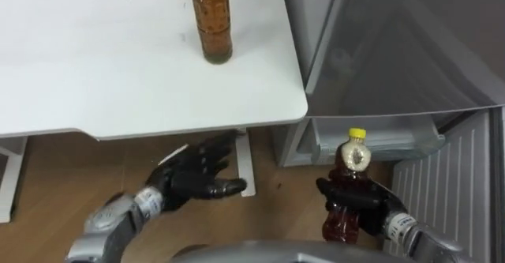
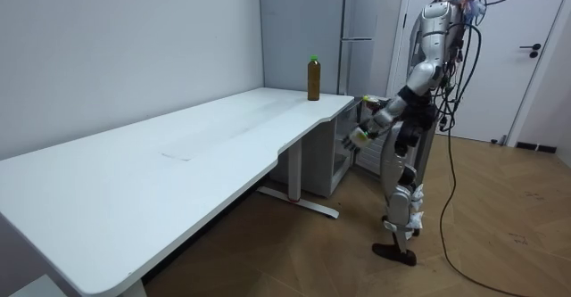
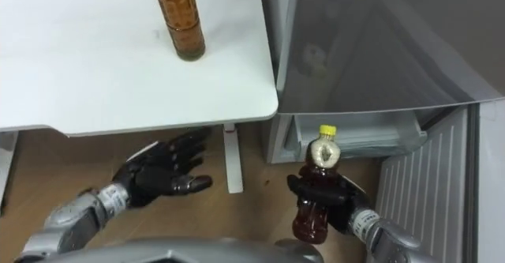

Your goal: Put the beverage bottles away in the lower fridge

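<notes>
While our right hand [image 1: 357, 198] clasps one bottle [image 1: 353, 159] by the open fridge [image 1: 394, 129], left hand [image 1: 188, 178] slack and empty, another bottle [image 1: 211, 18] stands on the desk [image 1: 95, 73].

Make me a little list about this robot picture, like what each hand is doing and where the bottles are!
right hand: curled round the yellow-capped bottle, holding it upright in front of the fridge
left hand: open, holding nothing, below the table's edge
brown bottle: stands upright on the white table, near the corner by the fridge
lower fridge: door open, a drawer showing inside
drinks put away: none seen in the fridge yet
</notes>
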You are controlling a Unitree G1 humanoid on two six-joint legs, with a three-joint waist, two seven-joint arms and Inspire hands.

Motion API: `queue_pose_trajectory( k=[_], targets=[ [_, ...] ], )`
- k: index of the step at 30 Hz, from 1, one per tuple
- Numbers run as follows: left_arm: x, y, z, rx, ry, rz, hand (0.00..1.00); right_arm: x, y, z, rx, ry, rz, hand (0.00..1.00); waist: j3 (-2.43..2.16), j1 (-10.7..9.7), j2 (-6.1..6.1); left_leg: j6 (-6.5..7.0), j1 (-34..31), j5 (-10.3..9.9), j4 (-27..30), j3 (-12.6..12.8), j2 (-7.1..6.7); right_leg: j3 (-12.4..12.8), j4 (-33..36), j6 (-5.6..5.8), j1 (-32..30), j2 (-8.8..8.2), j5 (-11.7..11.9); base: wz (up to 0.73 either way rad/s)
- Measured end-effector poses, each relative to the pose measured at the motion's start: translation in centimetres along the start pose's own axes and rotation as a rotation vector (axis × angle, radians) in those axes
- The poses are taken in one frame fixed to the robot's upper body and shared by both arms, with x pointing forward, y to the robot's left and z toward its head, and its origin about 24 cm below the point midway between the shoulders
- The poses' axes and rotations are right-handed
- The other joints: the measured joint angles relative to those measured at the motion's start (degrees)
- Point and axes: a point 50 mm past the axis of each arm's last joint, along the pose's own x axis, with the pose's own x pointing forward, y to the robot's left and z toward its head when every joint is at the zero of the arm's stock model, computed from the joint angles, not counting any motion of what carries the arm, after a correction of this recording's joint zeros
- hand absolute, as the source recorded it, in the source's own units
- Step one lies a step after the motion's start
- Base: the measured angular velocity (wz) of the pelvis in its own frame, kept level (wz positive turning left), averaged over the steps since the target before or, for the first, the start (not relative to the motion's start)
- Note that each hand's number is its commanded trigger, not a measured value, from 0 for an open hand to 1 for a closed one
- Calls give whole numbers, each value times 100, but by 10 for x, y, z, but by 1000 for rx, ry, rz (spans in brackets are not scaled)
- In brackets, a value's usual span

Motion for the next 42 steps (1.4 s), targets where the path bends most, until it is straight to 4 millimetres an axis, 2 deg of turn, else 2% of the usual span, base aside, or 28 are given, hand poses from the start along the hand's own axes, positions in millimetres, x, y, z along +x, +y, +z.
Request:
queue_pose_trajectory(
  k=[2,3,5,7,11,15,17,20,28,30,37,39,42],
  targets=[
    [-9,10,-23,-44,98,79,0,0,-2,-3,50,-4,-22,100,30,5,-39,-2,-82,3,18,-57,-7,-65,-71,-31,-10,-6,22,21],
    [-8,11,-25,-77,95,99,0,1,-4,-4,77,-4,-41,100,41,34,-48,5,-189,8,87,-128,-23,-129,-70,-26,-73,-28,31,30],
    [-6,10,-21,-86,68,116,0,5,-4,-3,92,-4,-58,100,39,81,-37,19,-324,17,165,-158,-31,-199,-59,-19,-158,-53,44,17],
    [-5,10,-23,-61,86,128,0,9,-3,3,86,-18,-74,100,57,73,23,21,-421,17,202,-157,-33,-202,-30,-19,-229,-60,48,2],
    [-3,10,-16,97,115,151,0,14,-8,19,91,-65,-126,100,5,-91,143,37,-560,37,208,-178,-45,-297,43,-14,-372,-95,44,4],
    [1,11,1,315,128,196,0,14,-14,27,170,-126,-172,100,2,-131,150,37,-651,54,224,-193,-49,-330,50,-14,-444,-102,42,2],
    [2,12,5,355,125,222,0,12,-17,27,209,-136,-191,100,5,-157,143,36,-659,56,213,-227,-58,-356,45,-13,-443,-103,41,5],
    [1,14,7,369,120,263,0,11,-23,29,297,-165,-223,100,-7,-200,124,35,-796,58,270,-313,-69,-479,69,-14,-543,-121,36,11],
    [-2,21,5,288,105,336,0,19,-31,62,479,-275,-268,100,12,-203,102,41,-1269,59,580,-430,-102,-594,315,-23,-962,-182,7,8],
    [-3,23,4,242,92,358,0,22,-33,73,558,-309,-293,100,27,-87,81,67,-1437,76,650,-428,-125,-590,509,-28,-1193,-228,-29,2],
    [-5,30,5,138,70,404,0,33,-29,104,692,-357,-343,100,99,97,70,85,-2383,88,1219,-435,-145,-588,1182,-105,-2170,-339,-119,0],
    [-8,33,-9,120,154,435,0,33,-26,114,742,-389,-327,100,122,142,43,100,-2696,97,1326,-419,-165,-597,1360,-123,-2519,-409,-192,0],
    [-9,33,-16,107,207,446,0,31,-26,134,781,-432,-333,100,155,234,4,127,-3238,114,1583,-420,-224,-554,1794,-130,-3120,-519,-279,10]
  ],
)
